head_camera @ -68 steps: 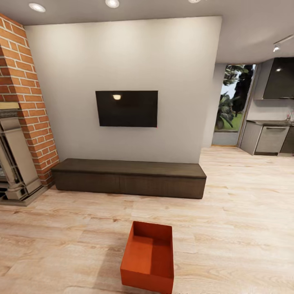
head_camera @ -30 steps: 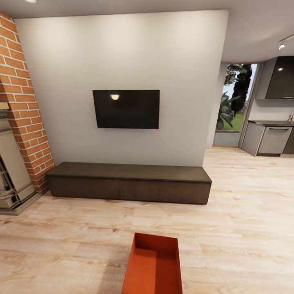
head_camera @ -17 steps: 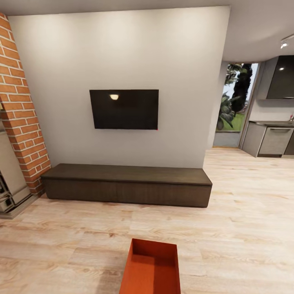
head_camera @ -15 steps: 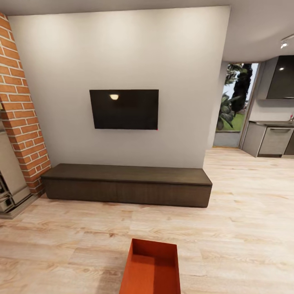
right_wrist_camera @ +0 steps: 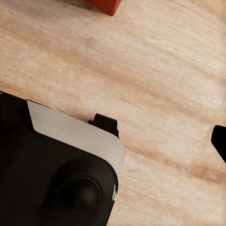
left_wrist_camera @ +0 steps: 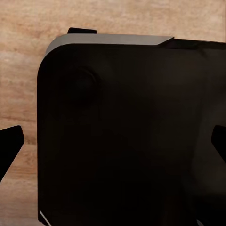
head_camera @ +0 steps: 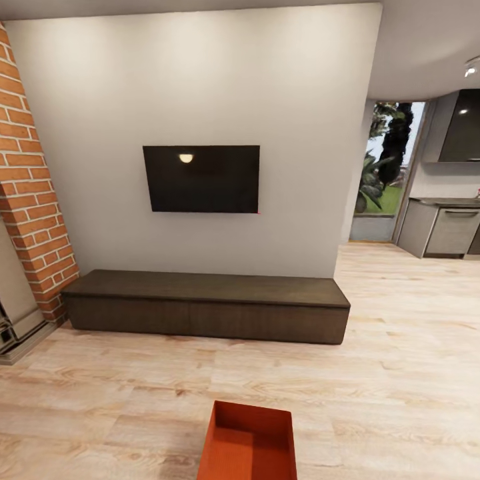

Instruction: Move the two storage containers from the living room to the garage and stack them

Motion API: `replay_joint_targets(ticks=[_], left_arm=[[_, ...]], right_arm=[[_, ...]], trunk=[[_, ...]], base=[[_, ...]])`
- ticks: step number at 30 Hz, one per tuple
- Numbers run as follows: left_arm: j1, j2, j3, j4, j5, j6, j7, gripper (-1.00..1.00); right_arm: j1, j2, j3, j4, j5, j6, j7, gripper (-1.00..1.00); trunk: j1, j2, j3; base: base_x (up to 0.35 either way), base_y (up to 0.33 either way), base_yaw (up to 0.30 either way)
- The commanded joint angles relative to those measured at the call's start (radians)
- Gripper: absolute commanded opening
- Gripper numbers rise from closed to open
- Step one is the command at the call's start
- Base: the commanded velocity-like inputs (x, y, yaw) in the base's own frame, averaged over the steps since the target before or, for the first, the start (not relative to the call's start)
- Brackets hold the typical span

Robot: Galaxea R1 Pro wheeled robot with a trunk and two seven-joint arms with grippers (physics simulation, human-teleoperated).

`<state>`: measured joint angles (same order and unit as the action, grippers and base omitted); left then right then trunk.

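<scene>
Head view: the living room is seen, with light plank floor (head_camera: 400, 373), a black TV (head_camera: 201, 179) on the pale wall, a low dark console (head_camera: 207, 305) beneath it, and brick fireplace (head_camera: 30, 193) at the left. One orange-red bin (head_camera: 250, 445) is found on the planks at the lower edge of the picture, directly ahead of the robot and well short of the console; it is open-topped, empty, and cut off by the frame. A second bin cannot be located from this view. A kitchen area and glass door are noted far right.

Left wrist view: a dark rounded body of the robot (left_wrist_camera: 127, 136) lies close under the camera, with plank floor beyond it. Two dark finger tips are seen at opposite edges of the picture, well apart, so the left end effector (left_wrist_camera: 113, 143) is judged spread, with nothing between.

Right wrist view: plank floor, part of the robot's dark-and-grey base (right_wrist_camera: 61, 165), and a corner of the bin (right_wrist_camera: 106, 5) are seen. A single dark finger tip (right_wrist_camera: 220, 141) is visible at the edge; whether the right end effector is spread or closed cannot be told.

Step in hand, as judged: the approach to the first bin, with no grasp yet made. For the next move, the base would need to be halted near the bin, the trunk lowered, and both arms brought to its opposite walls before lifting.
</scene>
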<state>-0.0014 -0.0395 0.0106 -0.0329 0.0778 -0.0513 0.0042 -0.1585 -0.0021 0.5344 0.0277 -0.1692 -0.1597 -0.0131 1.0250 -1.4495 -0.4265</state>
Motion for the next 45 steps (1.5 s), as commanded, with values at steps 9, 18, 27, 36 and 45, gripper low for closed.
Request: replay_joint_targets(ticks=[9, 18, 27, 36, 45], left_arm=[[0.0, 0.0, 0.0, 0.0, 0.008, -0.002, 0.0, 1.0], [0.0, 0.0, 0.0, 0.0, 0.008, -0.002, 0.0, 1.0], [0.0, 0.0, 0.0, 0.0, 0.008, -0.002, 0.0, 1.0], [0.0, 0.0, 0.0, 0.0, 0.008, -0.002, 0.0, 1.0], [0.0, 0.0, 0.001, 0.0, 0.008, -0.002, 0.0, 1.0]], right_arm=[[-0.001, 0.001, 0.009, 0.003, -0.01, -0.006, -0.001, 1.0], [-0.001, 0.001, 0.009, 0.003, -0.012, -0.006, -0.001, 1.0], [-0.001, 0.002, 0.009, 0.003, -0.012, -0.006, -0.001, 1.0], [-0.001, 0.002, 0.009, 0.003, -0.012, -0.006, -0.001, 1.0], [-0.001, 0.002, 0.009, 0.003, -0.013, -0.004, -0.001, 1.0]], trunk=[[0.0, -0.001, -0.001], [0.0, -0.001, -0.001], [0.0, -0.001, -0.001], [0.0, -0.001, -0.001], [0.0, -0.001, -0.001]], base=[[0.005, 0.0, -0.042], [0.0, 0.0, -0.017], [0.0, 0.0, -0.101], [0.0, 0.0, -0.005], [0.0, 0.0, -0.088]])
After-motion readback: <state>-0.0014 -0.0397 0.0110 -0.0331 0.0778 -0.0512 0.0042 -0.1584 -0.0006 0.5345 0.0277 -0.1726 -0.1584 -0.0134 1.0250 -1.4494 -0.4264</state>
